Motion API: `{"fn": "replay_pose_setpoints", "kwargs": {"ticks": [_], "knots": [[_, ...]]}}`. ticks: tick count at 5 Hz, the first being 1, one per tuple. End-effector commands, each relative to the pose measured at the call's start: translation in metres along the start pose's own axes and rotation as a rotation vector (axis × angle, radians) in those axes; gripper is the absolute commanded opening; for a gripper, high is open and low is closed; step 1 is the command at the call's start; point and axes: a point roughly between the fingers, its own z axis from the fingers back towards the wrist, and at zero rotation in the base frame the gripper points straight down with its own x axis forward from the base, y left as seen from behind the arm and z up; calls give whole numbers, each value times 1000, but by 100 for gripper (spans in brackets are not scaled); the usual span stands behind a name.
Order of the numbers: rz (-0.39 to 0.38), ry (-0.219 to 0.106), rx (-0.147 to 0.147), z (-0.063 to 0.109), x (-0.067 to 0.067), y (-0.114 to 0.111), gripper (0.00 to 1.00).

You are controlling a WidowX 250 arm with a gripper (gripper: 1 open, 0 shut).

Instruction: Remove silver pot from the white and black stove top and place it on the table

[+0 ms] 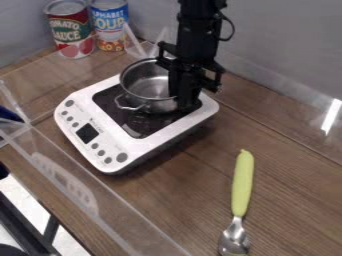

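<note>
The silver pot (147, 84) stands upright on the black surface of the white stove top (100, 125), toward its far side, with one short handle pointing left. My gripper (185, 98) comes straight down onto the pot's right rim. Its black fingers (179, 88) are drawn together on that rim, so it is shut on the silver pot. The pot's right wall is hidden behind the fingers. The brown wood-grain table (287, 135) lies all around the stove.
Two labelled food cans (70, 28) stand at the back left, behind the stove. A spoon with a yellow-green handle (241, 188) lies at the front right. A clear plastic rim (80, 185) runs along the table's near edge.
</note>
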Motion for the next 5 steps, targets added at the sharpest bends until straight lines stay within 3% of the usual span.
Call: {"fn": "replay_pose_setpoints", "kwargs": {"ticks": [1, 3, 5], "knots": [[-39, -84, 13, 29, 6, -14, 0], [-85, -120, -8, 44, 10, -33, 0], [-125, -140, -65, 43, 22, -65, 0]]}}
